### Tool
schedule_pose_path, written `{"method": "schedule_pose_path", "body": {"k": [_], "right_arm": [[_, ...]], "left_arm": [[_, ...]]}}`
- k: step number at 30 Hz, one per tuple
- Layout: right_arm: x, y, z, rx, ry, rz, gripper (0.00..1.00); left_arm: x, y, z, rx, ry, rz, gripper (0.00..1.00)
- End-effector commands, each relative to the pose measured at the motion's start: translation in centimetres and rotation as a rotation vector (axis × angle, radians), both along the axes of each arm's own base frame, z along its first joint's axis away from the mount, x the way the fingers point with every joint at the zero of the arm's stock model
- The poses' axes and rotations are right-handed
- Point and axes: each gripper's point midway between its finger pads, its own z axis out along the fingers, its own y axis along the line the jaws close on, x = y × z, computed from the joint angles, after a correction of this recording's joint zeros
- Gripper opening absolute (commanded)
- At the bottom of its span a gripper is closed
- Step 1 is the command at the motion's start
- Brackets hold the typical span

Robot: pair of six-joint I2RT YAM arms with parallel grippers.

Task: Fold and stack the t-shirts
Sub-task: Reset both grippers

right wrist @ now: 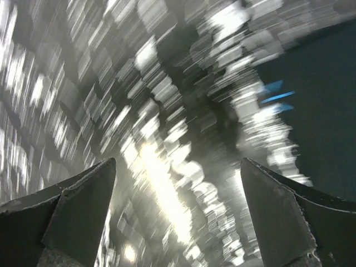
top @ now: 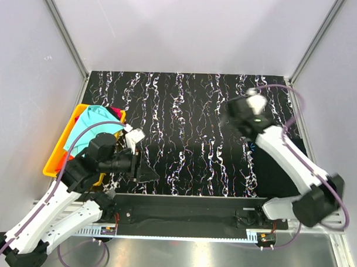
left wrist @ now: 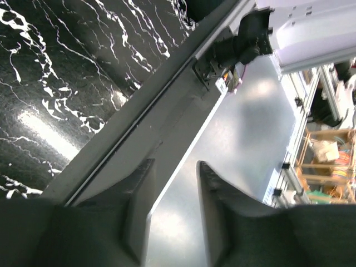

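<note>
- Turquoise t-shirt (top: 92,123) lies heaped in the yellow bin (top: 53,166) at the left edge of the tabletop (top: 185,110).
- Left end effector (left wrist: 175,167) is parted and empty. Right end effector (right wrist: 177,167) is spread wide and empty.
- I judge the cloth light and limp, so I'd pinch a raised fold.

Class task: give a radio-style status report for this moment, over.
Left gripper open, empty. Right gripper open, empty. Turquoise t-shirt in yellow bin, unfolded. No obstruction seen.
</note>
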Motion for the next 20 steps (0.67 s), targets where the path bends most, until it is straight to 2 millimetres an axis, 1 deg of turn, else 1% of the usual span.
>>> {"method": "schedule_pose_path", "body": {"k": [1,2,3,4,5,6,7,8,9,10,11,12,13,14,15,16,17,18,19,20], "right_arm": [[-0.3,10.2,-0.8,0.109,0.036,0.253,1.00],[-1.6,13.1,-1.2,0.147,0.070,0.349,1.00],[-1.6,14.9,-1.1,0.201,0.063,0.396,1.00],[-2.3,15.8,-2.3,0.241,0.094,0.429,1.00],[-3.4,17.2,-2.6,0.334,0.127,0.468,1.00],[-3.9,17.9,-3.8,0.380,0.125,0.490,1.00],[-4.6,18.0,-3.5,0.422,0.114,0.508,1.00],[-5.5,18.6,-3.6,0.486,0.130,0.521,1.00],[-6.1,18.8,-3.9,0.518,0.130,0.535,1.00],[-6.9,18.6,-4.5,0.558,0.113,0.547,1.00],[-7.8,18.5,-4.8,0.599,0.127,0.540,1.00],[-8.8,18.0,-6.5,0.613,0.144,0.538,1.00],[-9.5,17.7,-5.8,0.645,0.120,0.547,1.00],[-10.2,17.6,-5.9,0.678,0.124,0.546,1.00],[-11.2,17.0,-7.5,0.696,0.134,0.543,1.00],[-11.7,16.8,-6.3,0.746,0.083,0.561,1.00],[-12.3,16.7,-6.2,0.795,0.076,0.545,1.00],[-13.0,16.1,-7.2,0.820,0.066,0.536,1.00],[-13.6,15.8,-5.3,0.875,-0.005,0.561,1.00],[-14.1,15.5,-5.0,0.914,-0.018,0.552,1.00]], "left_arm": [[1.8,-0.5,1.4,-0.074,-0.036,0.100,0.50],[2.1,-0.4,1.7,-0.087,-0.045,0.119,0.52],[2.4,-0.3,1.7,-0.089,-0.040,0.146,0.52],[2.5,-0.2,1.7,-0.095,-0.041,0.160,0.53],[2.8,-0.2,1.9,-0.104,-0.045,0.175,0.53],[2.9,-0.1,1.5,-0.110,-0.035,0.199,0.53],[3.1,0.0,1.4,-0.119,-0.034,0.214,0.54],[3.4,-0.1,1.6,-0.139,-0.046,0.229,0.55],[3.6,0.0,1.5,-0.153,-0.030,0.256,0.57],[4.0,0.4,0.6,-0.159,-0.028,0.303,0.60],[4.3,0.5,0.7,-0.186,-0.032,0.329,0.67],[4.6,1.0,0.5,-0.204,-0.031,0.378,0.71],[4.9,1.2,0.5,-0.214,-0.035,0.401,0.74],[5.1,1.3,0.8,-0.241,-0.039,0.421,0.78],[5.3,1.5,0.2,-0.243,-0.036,0.447,0.80],[5.2,1.8,0.4,-0.269,-0.047,0.459,0.82],[5.3,1.8,0.9,-0.305,-0.051,0.471,0.83],[5.6,2.0,0.2,-0.313,-0.045,0.494,0.84],[5.3,2.2,1.3,-0.381,-0.082,0.500,0.85],[5.2,2.4,1.9,-0.441,-0.066,0.519,0.86]]}}
